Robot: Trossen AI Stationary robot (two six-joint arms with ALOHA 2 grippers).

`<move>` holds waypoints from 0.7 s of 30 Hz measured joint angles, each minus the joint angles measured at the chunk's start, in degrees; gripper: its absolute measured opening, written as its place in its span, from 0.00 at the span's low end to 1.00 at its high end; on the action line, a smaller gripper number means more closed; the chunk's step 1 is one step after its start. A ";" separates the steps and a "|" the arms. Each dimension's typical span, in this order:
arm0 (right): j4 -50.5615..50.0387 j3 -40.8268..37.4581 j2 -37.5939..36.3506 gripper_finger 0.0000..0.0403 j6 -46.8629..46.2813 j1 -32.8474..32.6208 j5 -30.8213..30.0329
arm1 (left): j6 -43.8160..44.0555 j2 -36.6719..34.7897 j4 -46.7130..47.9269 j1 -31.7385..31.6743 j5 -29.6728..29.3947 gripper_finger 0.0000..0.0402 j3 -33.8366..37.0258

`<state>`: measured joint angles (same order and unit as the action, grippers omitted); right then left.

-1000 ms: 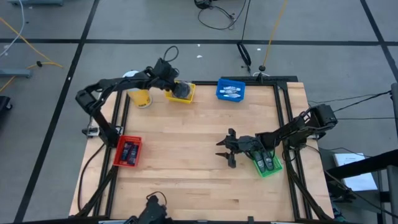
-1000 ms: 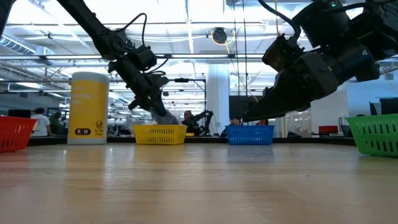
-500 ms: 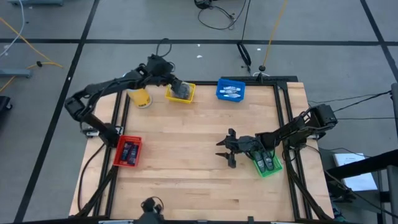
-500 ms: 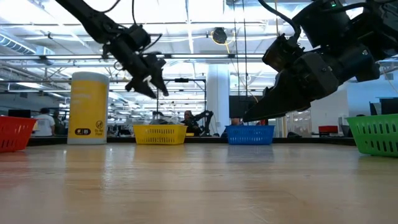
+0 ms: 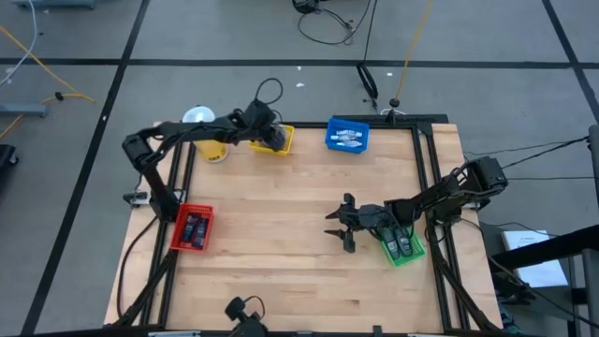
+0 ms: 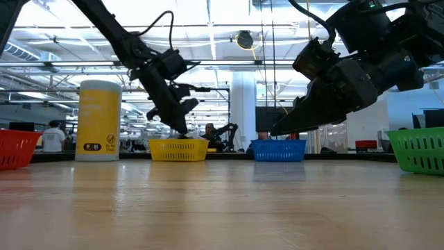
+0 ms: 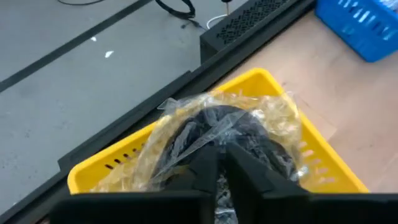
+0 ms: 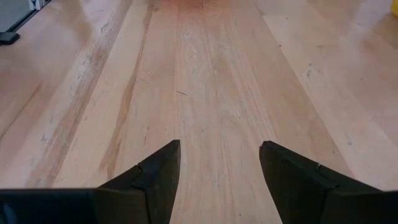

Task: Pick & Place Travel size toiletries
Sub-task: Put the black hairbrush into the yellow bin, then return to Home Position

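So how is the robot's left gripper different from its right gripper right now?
The left gripper has its fingers pinched together; the right gripper has its fingers spread wide apart. The left gripper is down in the yellow bin at the table's far edge, against crinkly plastic-wrapped grey discs; the right gripper hangs over bare wooden table beside the green bin, holding nothing. Both are dark, two-fingered grippers.

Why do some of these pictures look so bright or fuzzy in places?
Low view: ceiling lights in the room behind blaze bright, so the arms and the right tool show as dark shapes, and the near table is soft. Left wrist view: the clear wrap in the yellow bin catches glints, and the tool's own fingers are close and blurred. High view: light is even.
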<state>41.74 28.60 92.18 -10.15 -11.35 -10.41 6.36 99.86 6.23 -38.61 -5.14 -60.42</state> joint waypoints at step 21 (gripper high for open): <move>-25.00 0.00 -22.40 0.24 6.00 6.14 15.21 | -6.15 -20.23 1.31 14.33 3.74 0.06 0.02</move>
<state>16.74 28.60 69.78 -4.15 -5.22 4.80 0.21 79.63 7.53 -24.28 -1.41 -60.40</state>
